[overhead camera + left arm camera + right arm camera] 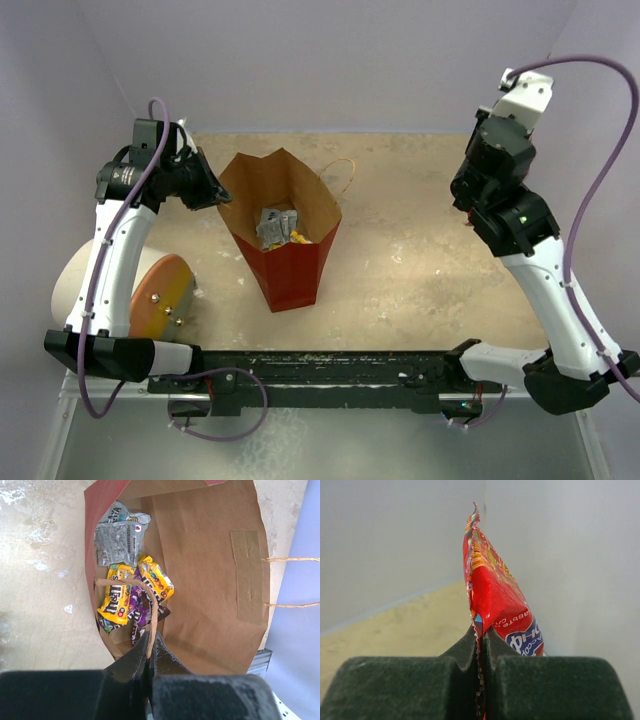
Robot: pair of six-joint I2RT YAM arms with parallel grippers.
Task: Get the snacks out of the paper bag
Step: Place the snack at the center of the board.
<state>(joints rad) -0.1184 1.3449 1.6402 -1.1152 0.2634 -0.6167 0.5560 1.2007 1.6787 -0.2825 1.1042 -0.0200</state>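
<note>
Over table point(420, 260): left gripper point(150, 642) tight on paper bag handle point(120, 581), right gripper point(481, 632) on cookie bag point(492, 590).

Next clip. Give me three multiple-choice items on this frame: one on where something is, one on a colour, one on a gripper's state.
1. Where is the silver-grey packet?
A) in the right gripper
B) inside the paper bag
C) in the left gripper

2. What colour is the cookie bag that the right gripper holds?
A) green
B) silver
C) red

3. What state is the left gripper in?
A) shut on the paper bag's string handle
B) open wide
C) shut on the silver-grey packet

Answers:
1 B: it lies deep inside the open bag.
2 C: the right wrist view shows a red wrapper pinched between the closed fingers.
3 A: the left wrist view shows the fingers closed on the handle loop.
</note>
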